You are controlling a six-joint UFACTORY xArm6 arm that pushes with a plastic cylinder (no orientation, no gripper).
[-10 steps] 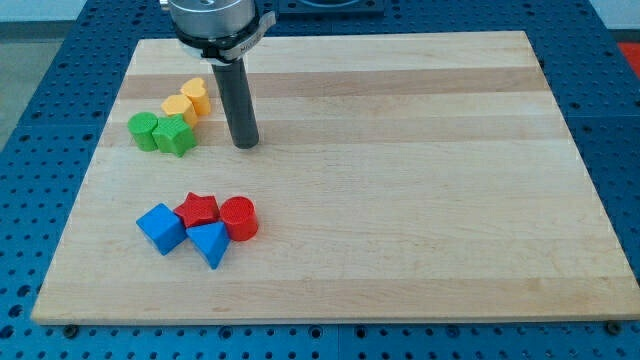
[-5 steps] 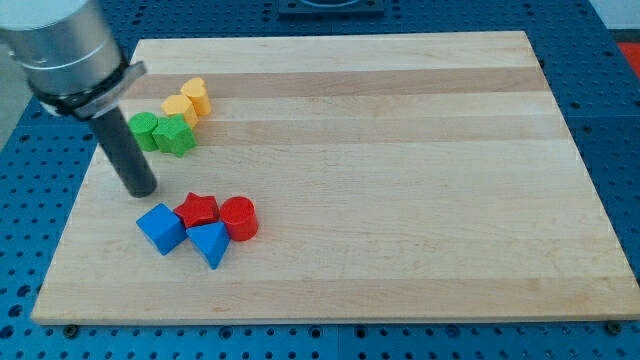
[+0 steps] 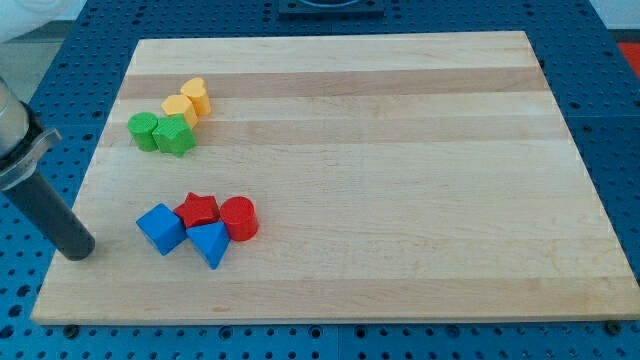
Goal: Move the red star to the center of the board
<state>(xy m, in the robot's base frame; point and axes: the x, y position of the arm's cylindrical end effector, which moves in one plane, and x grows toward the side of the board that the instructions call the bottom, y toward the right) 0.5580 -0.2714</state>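
The red star (image 3: 198, 210) lies at the lower left of the wooden board (image 3: 400, 180). It touches a blue cube (image 3: 160, 228) on its left, a blue triangular block (image 3: 210, 243) below it and a red cylinder (image 3: 239, 218) on its right. My tip (image 3: 78, 253) is at the board's left edge, to the left of and slightly below the blue cube, apart from all blocks.
At the upper left sit a green cylinder (image 3: 143, 131) and a green star (image 3: 175, 136), with two yellow blocks (image 3: 188, 100) just above them. A blue perforated table (image 3: 620, 120) surrounds the board.
My tip has swept from beside the green and yellow blocks down and to the left, to the board's left edge. No block has moved.
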